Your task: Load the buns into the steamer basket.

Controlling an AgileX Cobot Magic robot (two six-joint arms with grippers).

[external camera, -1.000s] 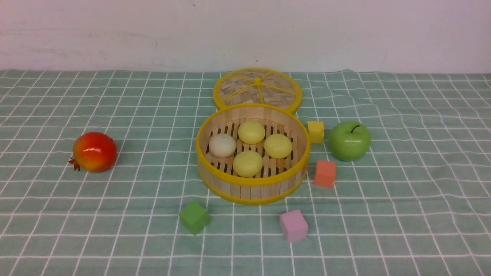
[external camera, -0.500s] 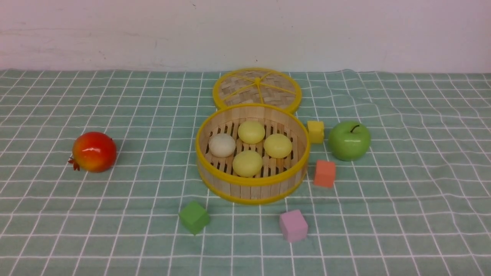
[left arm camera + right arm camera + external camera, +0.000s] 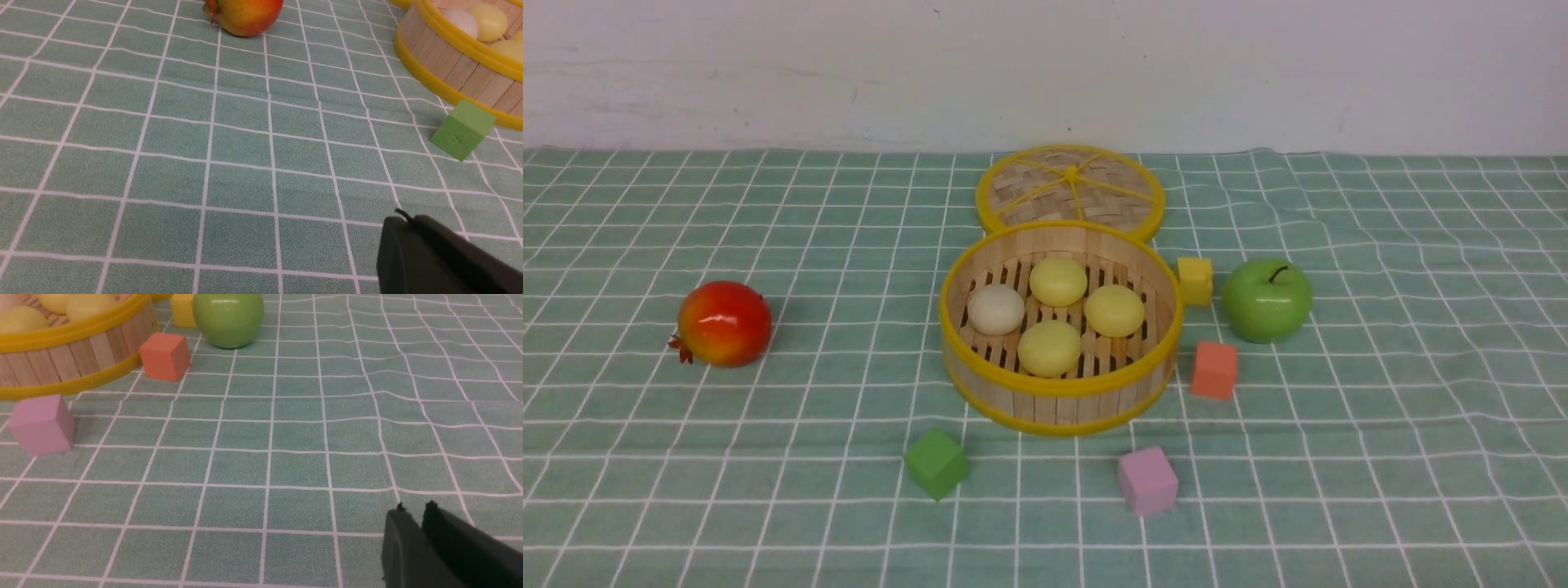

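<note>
Inside the steamer basket [image 3: 1059,390]: all four buns [image 3: 1054,314] rest.
Left gripper [image 3: 408,222]: closed, empty.
Right gripper [image 3: 413,512]: slightly parted, empty.
Advice: keep both clear.

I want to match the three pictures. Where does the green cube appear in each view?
Front view: the green cube lies near the bottom, left of centre, in front of the steamer basket.
Left wrist view: the cube is at the right edge, just beside the basket's outer wall.
Right wrist view: it is not in the picture; only the pink, orange and yellow cubes show.
Shared landmark: the steamer basket, seen in all three.
</note>
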